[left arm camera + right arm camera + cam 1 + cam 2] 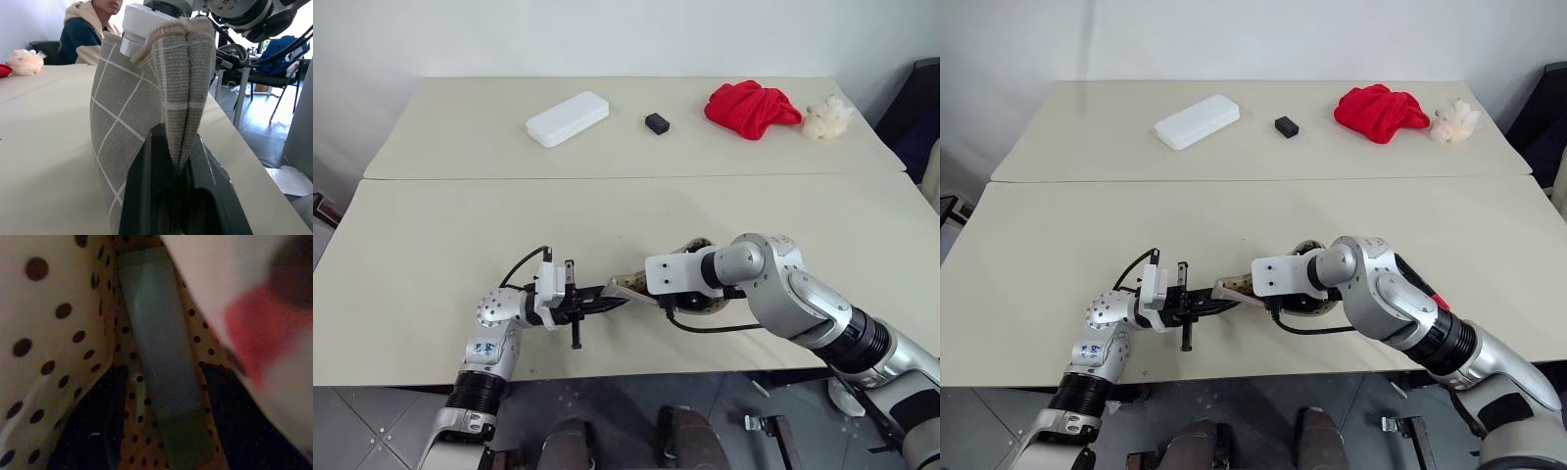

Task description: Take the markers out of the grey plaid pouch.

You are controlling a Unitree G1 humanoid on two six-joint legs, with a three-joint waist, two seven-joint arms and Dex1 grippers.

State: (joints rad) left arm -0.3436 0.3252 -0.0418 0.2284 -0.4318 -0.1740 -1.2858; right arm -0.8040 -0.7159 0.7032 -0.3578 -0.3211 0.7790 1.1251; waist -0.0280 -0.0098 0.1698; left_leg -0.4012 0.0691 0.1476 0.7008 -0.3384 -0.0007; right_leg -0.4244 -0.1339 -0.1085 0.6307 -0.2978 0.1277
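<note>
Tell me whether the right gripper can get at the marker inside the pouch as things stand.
Probably yes. The left gripper is shut on the grey plaid pouch, and the right gripper's fingers are already inside its dotted lining, either side of a greenish marker. A second marker crowds close.

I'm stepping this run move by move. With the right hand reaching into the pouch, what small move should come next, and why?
Probably close the right hand on the grey-green marker: it lies between the fingers inside the dotted lining, and the left hand is pinching the grey plaid pouch.
</note>
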